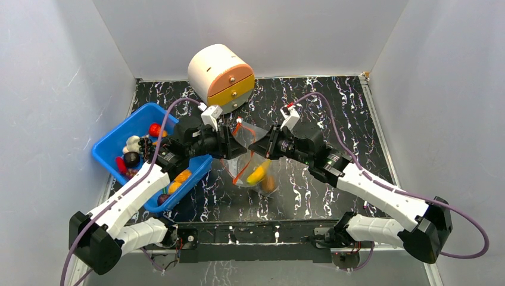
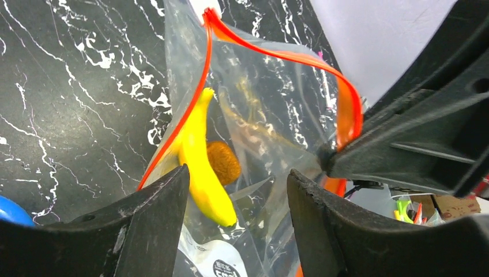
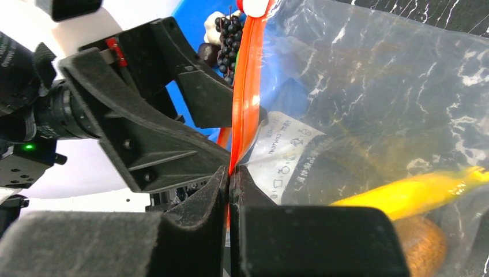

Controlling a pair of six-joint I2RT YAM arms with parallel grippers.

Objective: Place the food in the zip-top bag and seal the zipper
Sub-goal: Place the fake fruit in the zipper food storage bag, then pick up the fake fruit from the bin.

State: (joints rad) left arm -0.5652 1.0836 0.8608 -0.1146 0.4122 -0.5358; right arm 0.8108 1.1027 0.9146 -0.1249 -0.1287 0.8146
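The clear zip-top bag (image 1: 247, 156) hangs above the table between my two grippers. Inside it are a yellow banana (image 1: 257, 174) and a brown-orange round fruit (image 1: 270, 183). Both also show in the left wrist view, banana (image 2: 199, 156) and fruit (image 2: 224, 162). The red-orange zipper (image 2: 277, 55) gapes open along the mouth. My right gripper (image 3: 230, 173) is shut on the zipper strip (image 3: 245, 98) partway along one side of the mouth. My left gripper (image 2: 237, 173) is open, its fingers (image 2: 155, 225) at the bag's mouth without pinching it.
A blue bin (image 1: 116, 143) at the left holds more food: dark grapes (image 3: 230, 29), white garlic (image 1: 133, 143), red and orange pieces. A cream and orange drawer box (image 1: 220, 74) stands at the back. White walls enclose the black marble table (image 1: 333, 107).
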